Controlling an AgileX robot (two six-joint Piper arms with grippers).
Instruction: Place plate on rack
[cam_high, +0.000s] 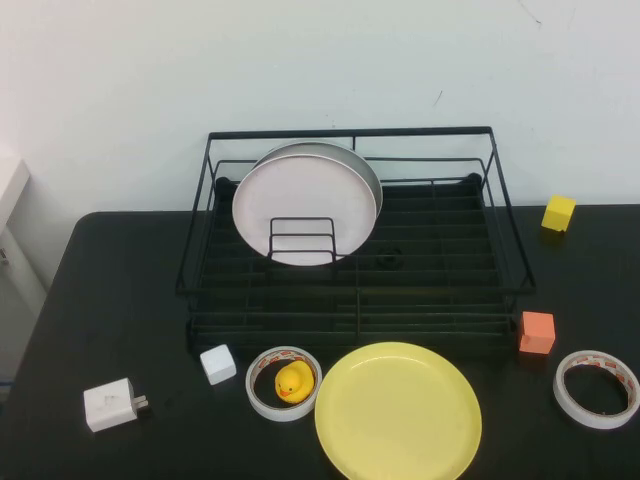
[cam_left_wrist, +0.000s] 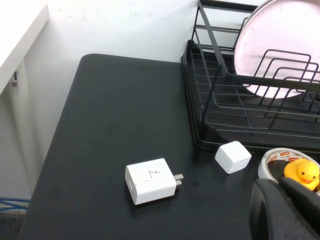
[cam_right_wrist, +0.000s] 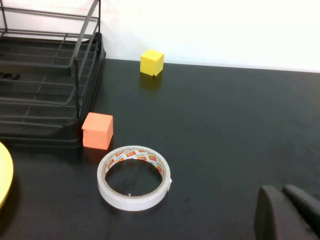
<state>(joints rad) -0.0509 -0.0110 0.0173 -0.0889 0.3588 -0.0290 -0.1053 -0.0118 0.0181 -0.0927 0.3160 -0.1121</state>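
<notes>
Both claws sit clenched and empty: our left gripper (cam_left_wrist: 287, 210) shows at the lower right of its wrist view beside a tape roll (cam_left_wrist: 280, 162) ringing a rubber duck (cam_left_wrist: 302, 172), our right gripper (cam_right_wrist: 287, 212) near another tape roll (cam_right_wrist: 134, 177). We see the plate (cam_high: 398, 412) flat at lower centre of the high view, before the rack (cam_high: 440, 270), which holds a pink-white plate (cam_high: 303, 205).

place: lab test bench | cues: black table (cam_high: 120, 300), bare white wall (cam_high: 300, 60), scattered foam cubes (cam_high: 537, 332)
</notes>
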